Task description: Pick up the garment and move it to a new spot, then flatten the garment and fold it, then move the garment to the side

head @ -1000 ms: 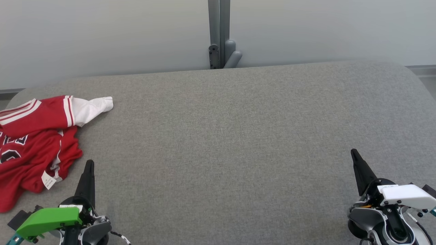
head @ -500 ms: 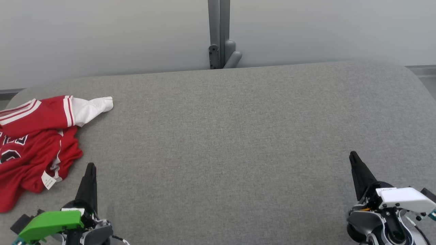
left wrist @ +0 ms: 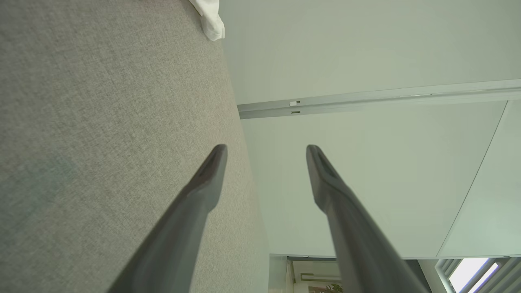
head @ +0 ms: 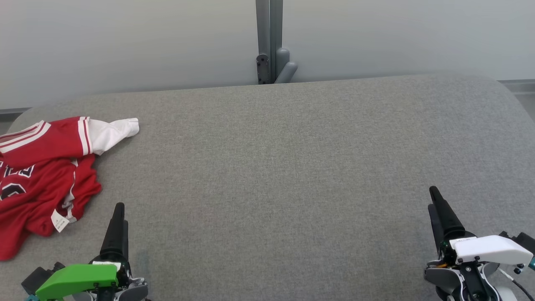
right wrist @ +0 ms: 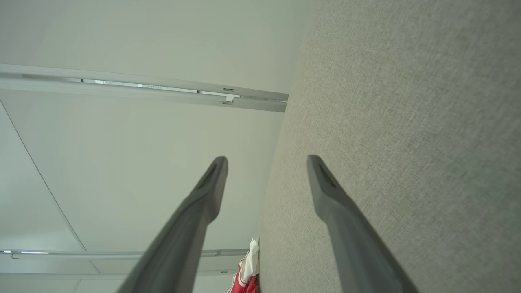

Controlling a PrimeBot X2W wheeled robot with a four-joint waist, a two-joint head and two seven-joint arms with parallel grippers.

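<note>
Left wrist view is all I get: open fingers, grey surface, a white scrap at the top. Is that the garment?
Observer: Yes, its white sleeve; the rest of the garment is red, crumpled at the table's left side.
Operator: Is the left gripper touching it?
Observer: No, the left gripper hangs apart, to the garment's right.
Operator: And the right gripper?
Observer: The right gripper is open, empty, over the table's opposite side.

**End-Effector Appearance**

Left gripper [head: 119,207], at 7 o'clock in the head view: two long, dark, tapered fingers [left wrist: 203,183] under a bright green cover [head: 77,279] bearing a small white label [head: 106,264]. Right gripper [head: 434,196], at 5 o'clock: identical dark fingers, white cover [head: 487,249] with dark screws [head: 518,265], rounded grey housing [head: 441,278], thin black cable [head: 518,286].
</note>
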